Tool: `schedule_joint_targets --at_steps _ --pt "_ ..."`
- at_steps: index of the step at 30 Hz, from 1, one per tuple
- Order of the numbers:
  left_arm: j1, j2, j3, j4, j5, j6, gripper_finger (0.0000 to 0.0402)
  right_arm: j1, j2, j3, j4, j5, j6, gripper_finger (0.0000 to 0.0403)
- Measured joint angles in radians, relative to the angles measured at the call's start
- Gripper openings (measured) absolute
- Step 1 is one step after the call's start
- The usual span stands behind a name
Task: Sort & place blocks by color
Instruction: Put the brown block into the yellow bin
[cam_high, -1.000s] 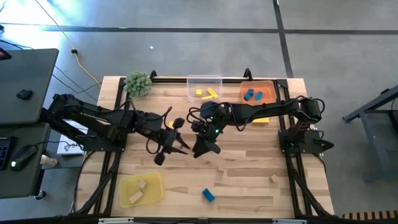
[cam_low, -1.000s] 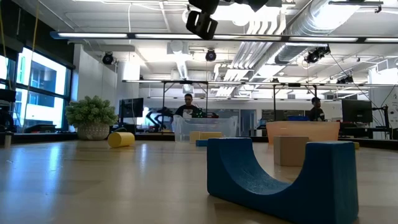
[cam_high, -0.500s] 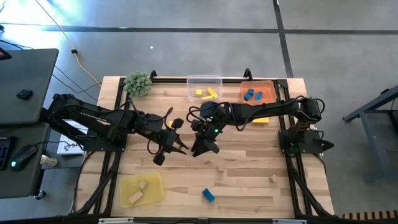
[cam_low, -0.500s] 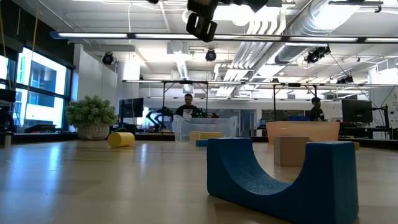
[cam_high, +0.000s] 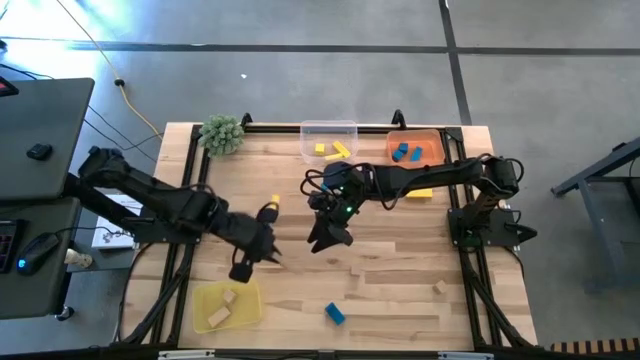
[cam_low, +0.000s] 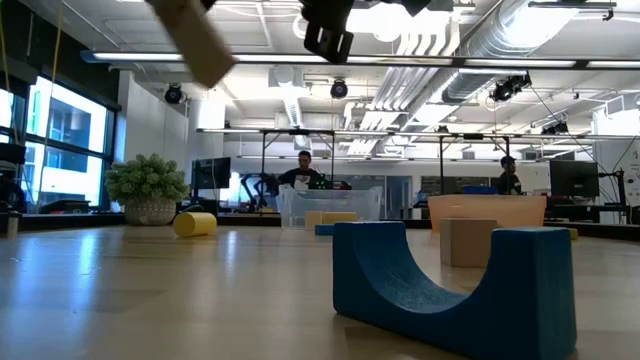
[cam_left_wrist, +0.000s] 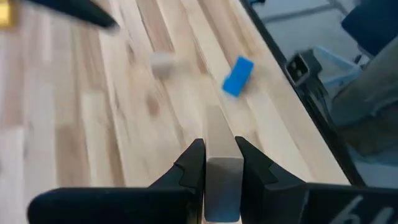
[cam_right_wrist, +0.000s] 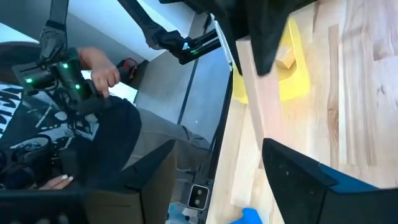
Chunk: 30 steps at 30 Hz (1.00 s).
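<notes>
My left gripper is above the table's middle left, shut on a plain light-wood bar. In the low view the bar shows tilted, high above the table. My right gripper hovers open at the table's middle with nothing between its fingers; in its wrist view the bar shows beyond them. Lying loose on the table are a blue block, a wood block and a yellow block. My left gripper pinches one end of the wood bar between its two fingers, on its two long side faces. The fingers slant down toward the table's right side. The bar sticks out past the fingertips in line with them, lifted clear of the table.
A yellow tray with wood blocks sits at the near left. A clear tray with yellow blocks and an orange tray with blue blocks stand at the far edge. A green plant is at the far left. A blue arch block stands close to the low camera.
My left gripper has shut on the wood bar and swung with it toward the table's left and near edge, away from my right gripper, turning as it went. My right gripper has let go of the bar and kept its place.
</notes>
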Motion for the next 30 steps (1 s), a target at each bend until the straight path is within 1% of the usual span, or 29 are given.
schedule_joint_targets --at_steps 3,9,18,25,30 --pt "-0.07 0.0 0.0 -0.045 -0.058 -0.088 0.0034 0.0 0.0 0.0 -0.014 0.0 -0.016 0.0218" --pt "-0.22 -0.001 0.0 -0.097 -0.149 -0.327 0.0034 0.0 0.0 0.0 -0.088 -0.001 -0.072 0.0215" --pt "-0.466 -0.001 0.0 -0.18 -0.393 -0.723 0.0035 0.001 0.0 0.0 -0.169 0.0 -0.14 0.0215" --pt "-0.619 -0.001 0.0 -0.232 -0.442 -1.015 0.0035 -0.003 0.0 0.0 -0.192 0.0 -0.162 0.0215" --pt "-0.685 -0.001 0.0 -0.308 -0.464 -1.155 0.0035 -0.008 0.0 0.0 -0.192 0.0 -0.162 0.0215"
